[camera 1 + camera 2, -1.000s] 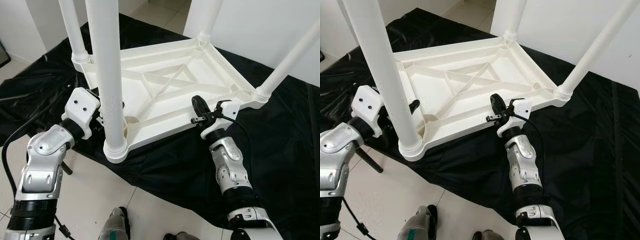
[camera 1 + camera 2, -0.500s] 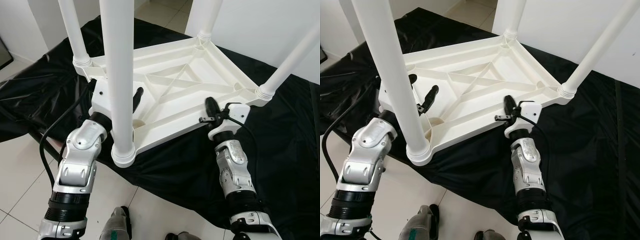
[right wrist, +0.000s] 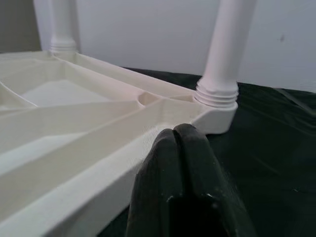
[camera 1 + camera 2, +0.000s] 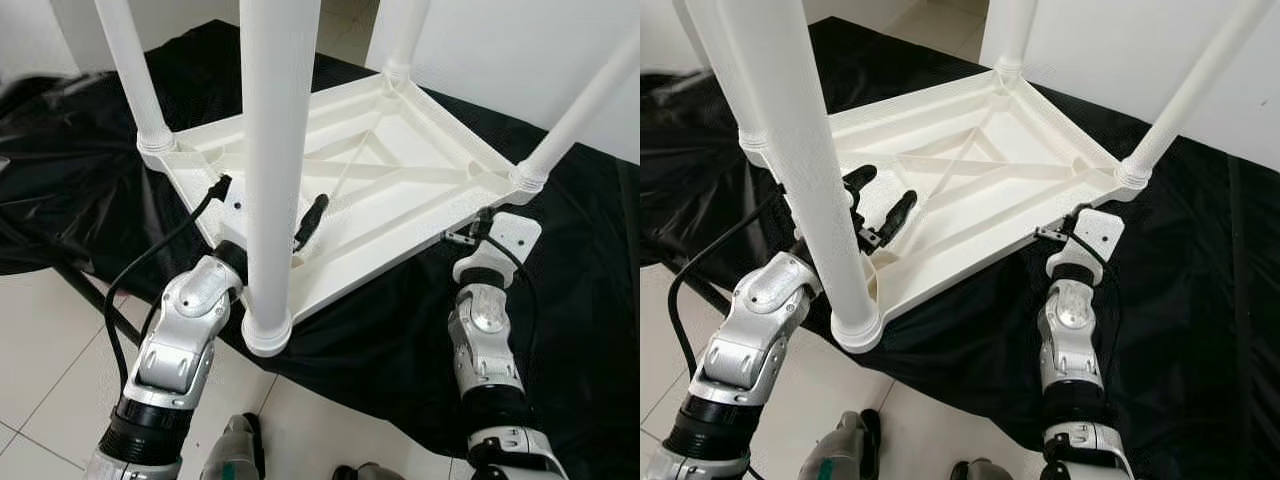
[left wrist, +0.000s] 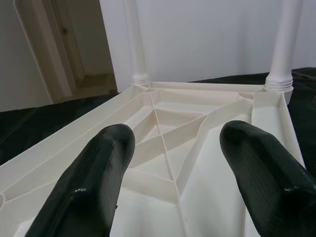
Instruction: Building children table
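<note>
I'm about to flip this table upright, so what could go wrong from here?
1. The left gripper hangs open over the tabletop's underside, gripping nothing, so a lift would be one-sided.
2. The right gripper is shut at the rim, not clamped on it; it may slip.
3. The near leg stands close to the left arm and could be knocked, and the black sheet may drag.

**Left gripper moves in over the tabletop; right gripper slides along its edge**

The left gripper (image 4: 878, 208) has swung from outside the near left leg (image 4: 800, 170) to above the upturned tabletop (image 4: 970, 165), fingers spread over its ribbed underside. The right gripper (image 3: 180, 148) has slid from the middle of the near edge toward the right corner leg (image 4: 1185, 90), its fingers now pressed together beside the rim.
</note>
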Robot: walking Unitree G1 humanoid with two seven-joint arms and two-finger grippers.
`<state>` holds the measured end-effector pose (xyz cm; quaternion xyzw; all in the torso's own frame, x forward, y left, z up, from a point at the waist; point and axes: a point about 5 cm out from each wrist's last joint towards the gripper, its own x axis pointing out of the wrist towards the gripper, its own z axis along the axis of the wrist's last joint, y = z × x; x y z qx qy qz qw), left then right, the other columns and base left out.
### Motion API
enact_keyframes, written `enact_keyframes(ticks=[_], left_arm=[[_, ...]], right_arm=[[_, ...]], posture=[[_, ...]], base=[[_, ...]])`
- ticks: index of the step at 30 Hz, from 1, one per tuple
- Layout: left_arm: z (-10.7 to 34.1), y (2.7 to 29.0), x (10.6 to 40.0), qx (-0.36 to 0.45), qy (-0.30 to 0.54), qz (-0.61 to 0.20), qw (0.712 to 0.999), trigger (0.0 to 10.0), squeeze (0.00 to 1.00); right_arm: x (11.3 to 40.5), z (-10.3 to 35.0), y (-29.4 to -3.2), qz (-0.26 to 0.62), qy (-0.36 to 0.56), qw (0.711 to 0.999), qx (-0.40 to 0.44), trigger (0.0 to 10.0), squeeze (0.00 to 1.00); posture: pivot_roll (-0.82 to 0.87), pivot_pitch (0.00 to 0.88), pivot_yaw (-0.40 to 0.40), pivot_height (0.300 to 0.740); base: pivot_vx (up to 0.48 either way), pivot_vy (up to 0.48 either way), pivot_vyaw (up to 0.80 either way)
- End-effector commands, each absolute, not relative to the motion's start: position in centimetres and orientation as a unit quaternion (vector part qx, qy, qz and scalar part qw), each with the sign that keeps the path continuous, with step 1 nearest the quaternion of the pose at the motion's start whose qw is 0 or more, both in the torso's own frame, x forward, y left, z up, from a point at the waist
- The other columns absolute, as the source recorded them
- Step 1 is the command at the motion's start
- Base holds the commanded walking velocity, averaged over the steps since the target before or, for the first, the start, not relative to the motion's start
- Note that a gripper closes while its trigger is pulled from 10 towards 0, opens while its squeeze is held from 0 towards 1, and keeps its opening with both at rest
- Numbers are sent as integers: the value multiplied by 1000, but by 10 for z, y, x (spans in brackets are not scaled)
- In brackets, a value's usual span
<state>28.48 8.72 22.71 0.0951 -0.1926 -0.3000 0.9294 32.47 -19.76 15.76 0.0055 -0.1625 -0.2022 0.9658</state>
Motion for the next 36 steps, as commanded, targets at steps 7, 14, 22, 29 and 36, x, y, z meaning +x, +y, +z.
enact_keyframes(ticks=[7, 14, 22, 29, 36], left_arm=[[226, 63, 276, 103, -189, -405, 889, 10000, 0], [229, 58, 273, 101, -195, -413, 884, 10000, 0], [237, 52, 272, 94, -202, -417, 881, 10000, 0], [240, 49, 270, 93, -207, -420, 878, 10000, 0], [241, 46, 267, 91, -208, -425, 876, 10000, 0]], right_arm=[[330, 127, -210, -295, -56, 954, 7, 10000, 0], [352, 126, -209, -278, -12, 960, 14, 10000, 0], [381, 145, -189, -190, 0, 980, 58, 10000, 0], [391, 161, -180, -142, -15, 987, 73, 10000, 0], [399, 170, -178, -94, -6, 992, 79, 10000, 0]], posture=[[170, 172, -48, 740], [170, 184, -49, 740], [185, 197, -53, 740], [193, 204, -54, 740], [192, 208, -55, 740]], base=[[0, 0, 0], [0, 0, 0], [0, 0, 0], [0, 0, 0], [0, 0, 0]])
